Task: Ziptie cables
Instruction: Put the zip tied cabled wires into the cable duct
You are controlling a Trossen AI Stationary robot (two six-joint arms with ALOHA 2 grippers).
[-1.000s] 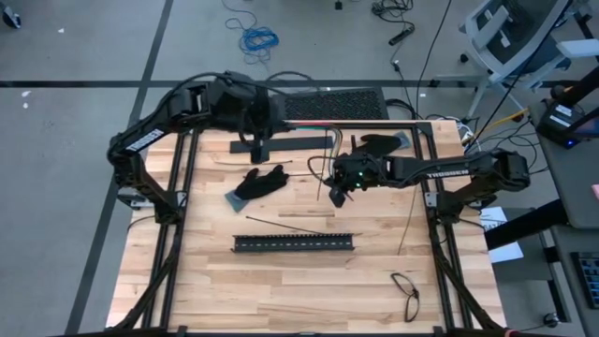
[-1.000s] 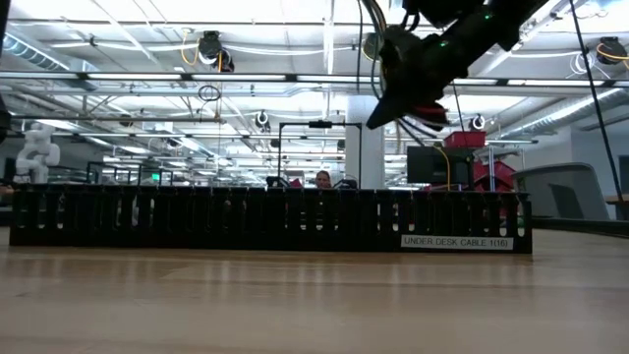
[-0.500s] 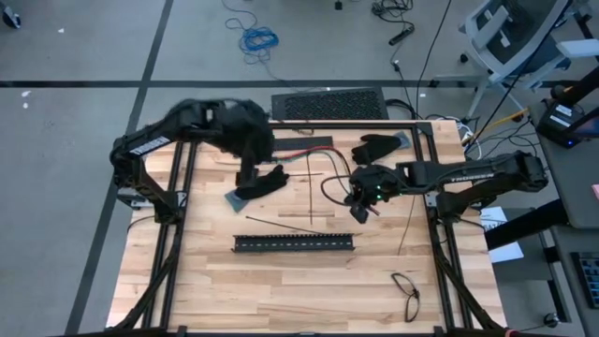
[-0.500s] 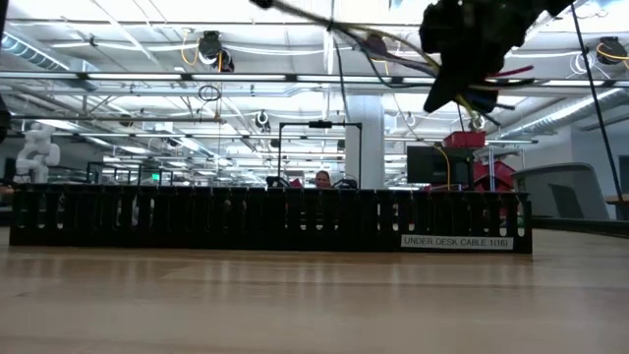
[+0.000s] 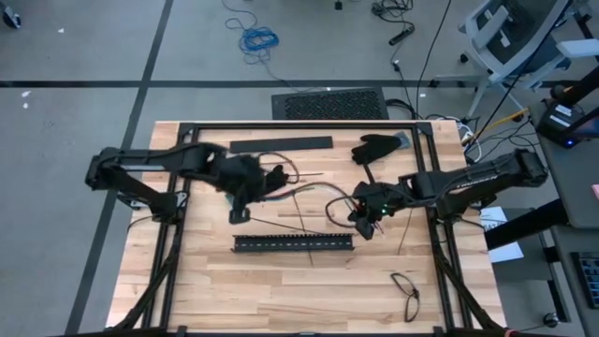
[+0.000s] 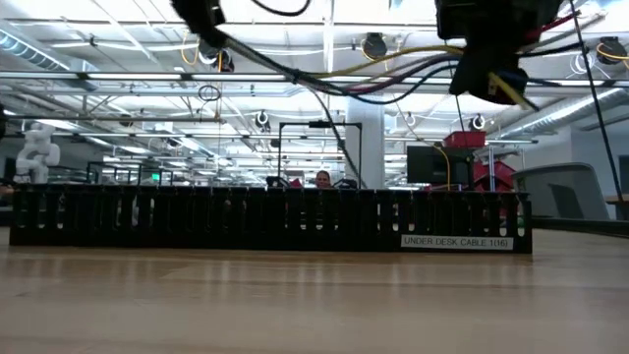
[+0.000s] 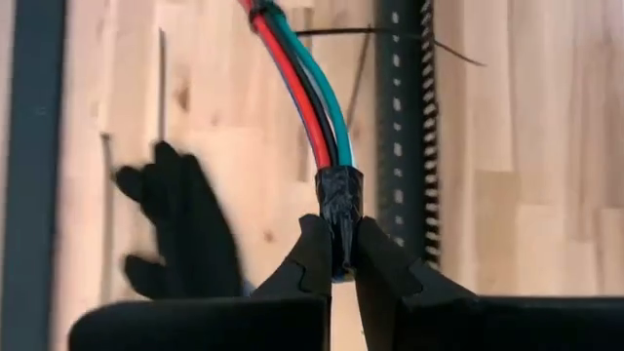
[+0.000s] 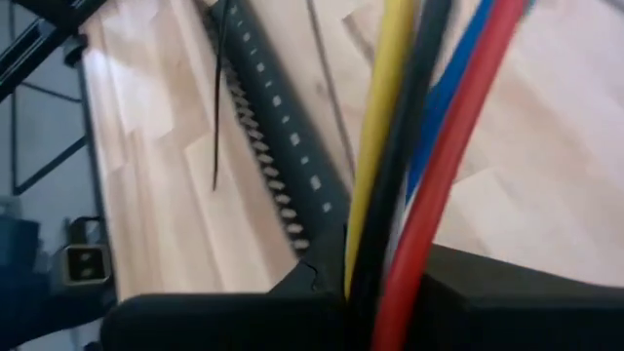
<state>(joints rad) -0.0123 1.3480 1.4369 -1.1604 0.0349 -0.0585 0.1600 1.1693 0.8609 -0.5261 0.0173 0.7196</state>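
High view: wooden table [image 5: 281, 290], 2 dark arms reaching in from either side. Long black slotted bar [image 5: 294, 243] lying near the middle of the table. Cables [image 5: 314, 190] strung above the wood between both grippers, sagging across the low view too. Left gripper [image 7: 339, 255] pinched tight on the taped end of the bundle. Right gripper [image 5: 367, 221] clamped on the other end, red, yellow, blue and black strands passing between its fingers. Black glove [image 5: 374, 147] at the far edge. Eyeglasses [image 5: 405, 288] near the front corner.
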